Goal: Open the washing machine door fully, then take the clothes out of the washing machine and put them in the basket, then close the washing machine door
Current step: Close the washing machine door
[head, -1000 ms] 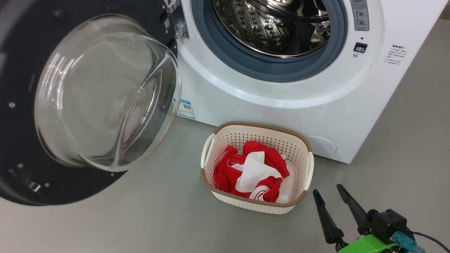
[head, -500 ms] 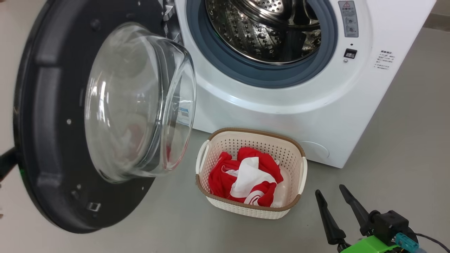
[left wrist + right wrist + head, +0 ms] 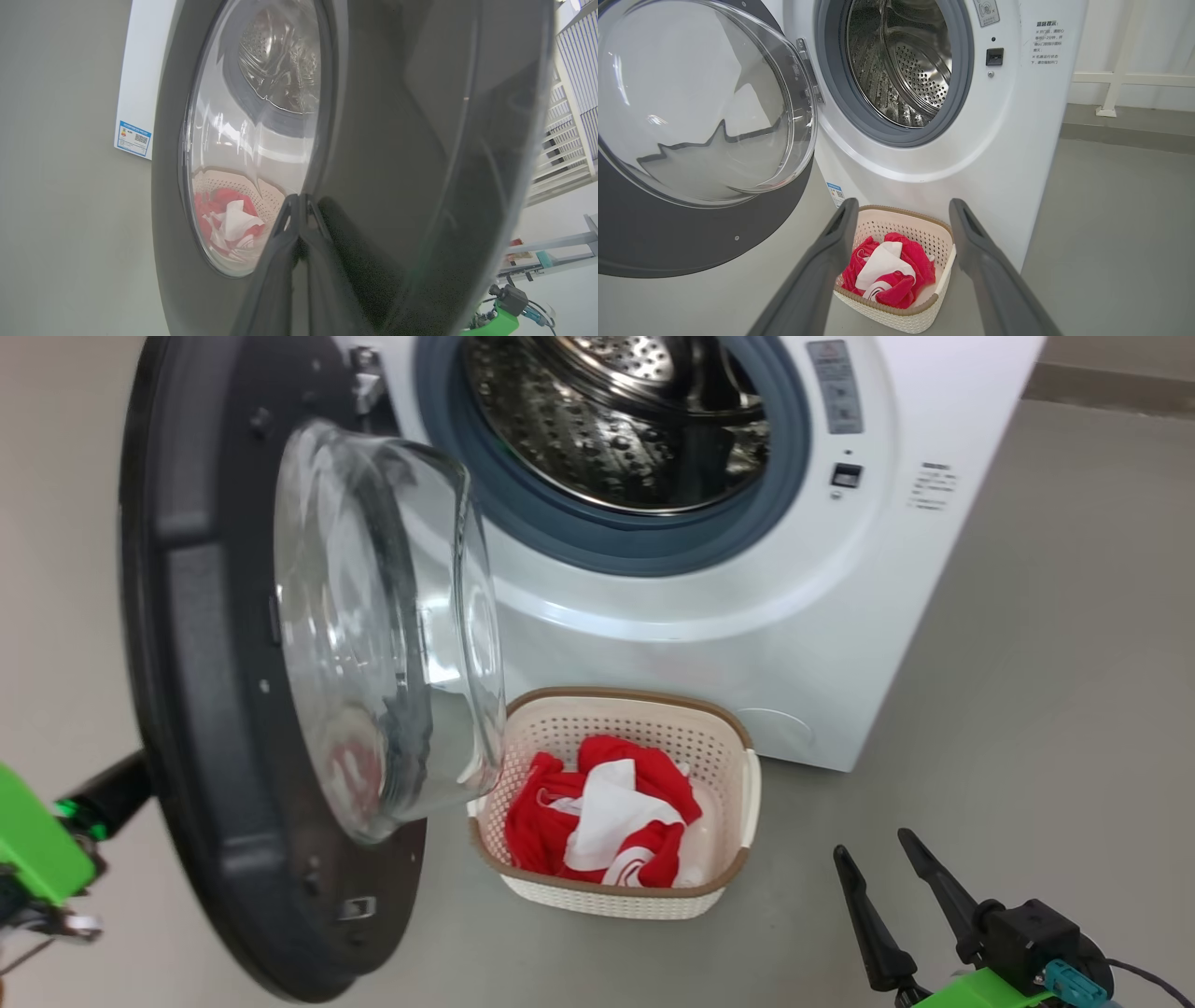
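Black-rimmed washing machine door (image 3: pixel 207 663) open, bulging rightward, above basket (image 3: pixel 616 899)

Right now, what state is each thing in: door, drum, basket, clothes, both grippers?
Door: about half open, not latched.
Drum: no clothes visible inside.
Basket: upright, loaded.
Clothes: bunched inside it.
Left gripper: shut, tips at the door's outer face.
Right gripper: open, empty.
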{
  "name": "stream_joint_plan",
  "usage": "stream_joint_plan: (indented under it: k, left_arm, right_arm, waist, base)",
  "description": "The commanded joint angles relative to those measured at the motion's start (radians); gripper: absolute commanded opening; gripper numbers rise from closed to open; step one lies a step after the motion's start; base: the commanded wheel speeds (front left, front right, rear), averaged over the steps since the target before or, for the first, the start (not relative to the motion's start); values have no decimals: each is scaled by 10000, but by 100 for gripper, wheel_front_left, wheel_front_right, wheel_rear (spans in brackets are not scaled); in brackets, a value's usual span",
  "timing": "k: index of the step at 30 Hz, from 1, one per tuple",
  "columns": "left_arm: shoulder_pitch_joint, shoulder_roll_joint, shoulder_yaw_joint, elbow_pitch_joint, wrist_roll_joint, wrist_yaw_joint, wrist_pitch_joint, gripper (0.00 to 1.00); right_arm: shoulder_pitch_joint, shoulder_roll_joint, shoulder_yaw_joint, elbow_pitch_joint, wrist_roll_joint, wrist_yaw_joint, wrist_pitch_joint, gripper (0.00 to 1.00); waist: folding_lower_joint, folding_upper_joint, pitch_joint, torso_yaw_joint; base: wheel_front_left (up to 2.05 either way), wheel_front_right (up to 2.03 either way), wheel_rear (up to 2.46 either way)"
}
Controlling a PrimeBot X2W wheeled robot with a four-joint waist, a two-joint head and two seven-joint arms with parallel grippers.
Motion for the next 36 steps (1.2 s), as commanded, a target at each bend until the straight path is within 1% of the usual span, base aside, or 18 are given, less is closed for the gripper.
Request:
stream_joint_plan:
  k: [1,7,13,17,26,30,35,36]
  left_arm:
    - [-357,439,212,-480,-123,-71,-99,0]
    - [-668,311,-350,-915,-181,-71,-409,0]
    - [-1260,-159,-1042,-1460,-171,-71,-1008,0]
    - [-1467,-307,-1484,-1543,-56,-71,-1359,0]
    - [-1157,27,-1973,-1394,-78,-71,-2058,0]
    - [-705,152,-2039,-1211,-146,-71,-2507,0]
    - [140,196,-2012,-841,-238,-71,-3323,0]
    - [329,190,-2002,-747,-249,-71,-3505,8]
  right_arm:
    - [-65,-125,263,-283,-163,65,-65,100]
    - [-114,-124,224,-349,-249,65,-65,100]
    - [-126,-105,31,-374,-307,65,-65,100]
    - [-132,-62,46,-359,-331,65,-65,100]
    - [-101,9,41,-310,-286,65,-65,100]
    - [-17,26,65,-264,-248,65,-65,100]
    - [61,38,183,-236,-189,65,-65,100]
    - [79,40,189,-232,-181,65,-65,100]
  waist:
    - [-1,-1,77,-288]
    - [-1,-1,243,-637]
    - [-1,-1,374,-752]
    - [-1,-1,371,-763]
    - [-1,-1,227,-563]
    - [-1,-1,65,-441]
    - [-1,-1,-134,-323]
    - [-1,-1,-166,-294]
  base:
    - [0,0,0]
    - [0,0,0]
    - [0,0,0]
    - [0,0,0]
    - [0,0,0]
    - [0,0,0]
    - [0,0,0]
    - [0,0,0]
